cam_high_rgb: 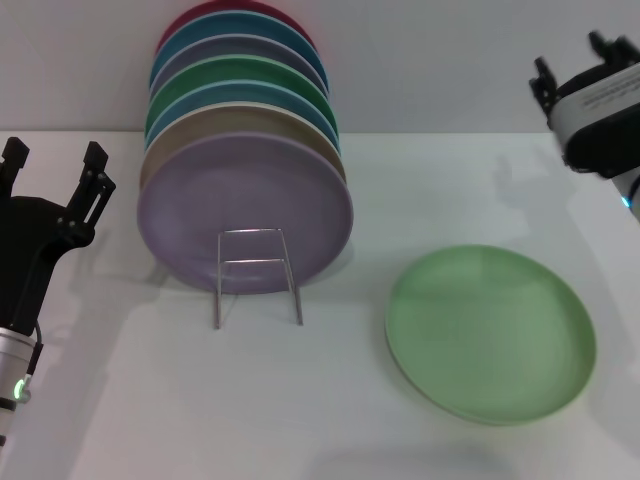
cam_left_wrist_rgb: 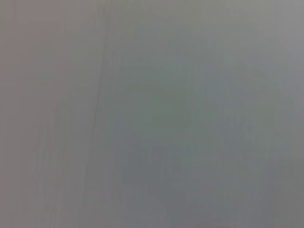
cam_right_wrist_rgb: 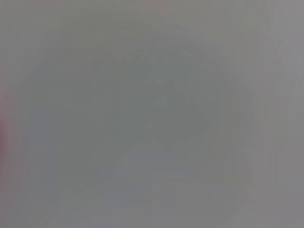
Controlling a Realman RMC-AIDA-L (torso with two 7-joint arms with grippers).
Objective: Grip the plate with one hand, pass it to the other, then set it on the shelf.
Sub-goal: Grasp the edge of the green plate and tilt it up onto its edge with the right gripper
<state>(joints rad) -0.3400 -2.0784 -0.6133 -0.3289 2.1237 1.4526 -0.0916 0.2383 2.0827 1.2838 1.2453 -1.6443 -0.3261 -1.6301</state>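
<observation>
Pale green and matte, the plate lay flat on the white table, near and to the right, with nothing touching it. You had the right gripper raised at the far right edge of the scene, well beyond the plate and off to its right, clear of it. Its dark fingertips pointed up and away, with a gap between them, so it stood open and held nothing.

You kept the left gripper at the left edge, well apart from the plate, with the whole rack between the two. Its black fingers were spread wide, and it too was empty.

To the left of the plate stood the shelf, its thin silver wire loop facing the near side. A row of plates stood upright on edge in it, leaning one behind another toward the far wall. The lavender plate was nearest, and behind it came a tan one, blues, a darker green plate and a red one at the back. The pale plate lay just right of the shelf's front loop, apart from it.

Both wrist views gave you only a grey blur, with nothing to make out.
</observation>
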